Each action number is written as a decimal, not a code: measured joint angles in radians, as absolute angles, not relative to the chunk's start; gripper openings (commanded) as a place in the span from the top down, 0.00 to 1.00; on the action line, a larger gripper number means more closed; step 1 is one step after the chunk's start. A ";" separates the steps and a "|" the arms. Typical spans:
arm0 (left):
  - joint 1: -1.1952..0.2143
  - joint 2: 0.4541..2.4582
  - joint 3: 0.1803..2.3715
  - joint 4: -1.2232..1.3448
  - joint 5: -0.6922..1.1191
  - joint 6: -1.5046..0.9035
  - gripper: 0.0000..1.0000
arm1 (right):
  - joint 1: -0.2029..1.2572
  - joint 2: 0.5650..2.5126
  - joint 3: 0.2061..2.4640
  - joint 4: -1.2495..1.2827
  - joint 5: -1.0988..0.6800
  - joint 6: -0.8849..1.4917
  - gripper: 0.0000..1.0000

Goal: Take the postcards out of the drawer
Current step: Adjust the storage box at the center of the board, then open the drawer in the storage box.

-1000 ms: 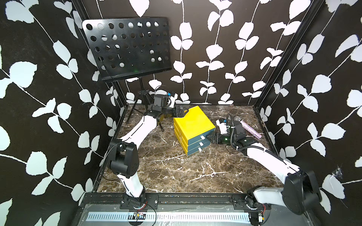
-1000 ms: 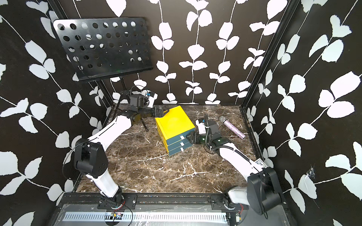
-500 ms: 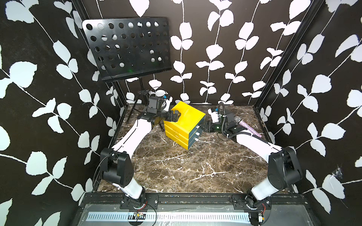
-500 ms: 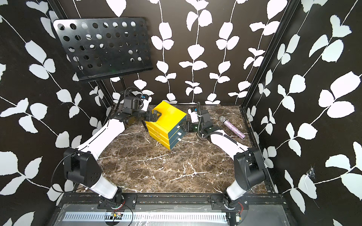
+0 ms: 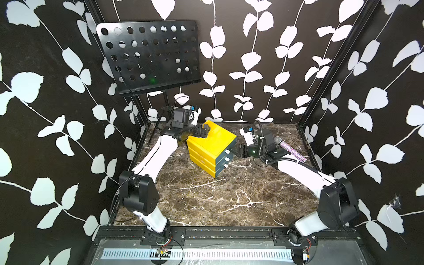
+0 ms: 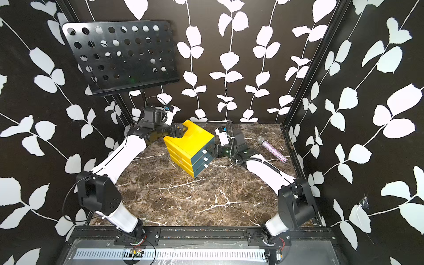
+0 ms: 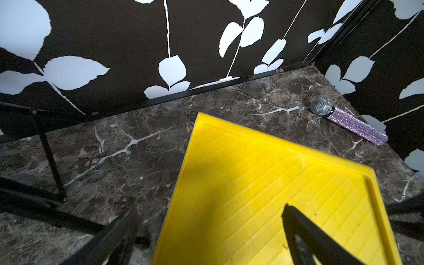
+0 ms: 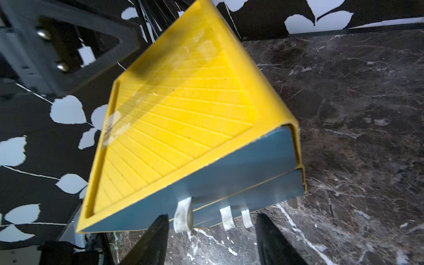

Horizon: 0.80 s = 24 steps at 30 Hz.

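My right gripper (image 8: 211,218) has swung to the top drawer (image 8: 241,160) tab (image 8: 182,214), narrowing but not gripping — my left gripper (image 5: 205,132) spreads wide astride the cabinet (image 5: 216,140) corner. Drawers shut; postcards unseen, presumably inside.

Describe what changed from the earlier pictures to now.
The yellow drawer unit slid left and turned its fronts toward the right gripper, now open at the top handle. The open left gripper straddles its rear corner. Microphone and music stand stayed put.
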State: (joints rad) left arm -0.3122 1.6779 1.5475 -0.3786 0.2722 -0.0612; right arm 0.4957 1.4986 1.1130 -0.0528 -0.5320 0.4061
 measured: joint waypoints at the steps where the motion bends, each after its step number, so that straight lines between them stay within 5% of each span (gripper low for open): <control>1: -0.312 1.692 1.552 -0.376 0.281 -0.064 0.01 | 0.496 1.489 1.111 -0.057 -0.541 0.406 0.43; 17: -0.309 1.737 1.521 -0.368 0.360 -0.086 0.02 | 0.521 1.544 1.074 0.001 -0.664 0.434 0.51; 24: -0.305 1.731 1.504 -0.344 0.374 -0.088 0.04 | 0.524 1.598 1.099 0.028 -0.667 0.452 0.68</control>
State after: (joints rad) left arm -0.3046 1.7313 1.5040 -0.3443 0.3740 -0.0883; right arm 0.5240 1.5982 1.0988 0.0284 -0.6666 0.4522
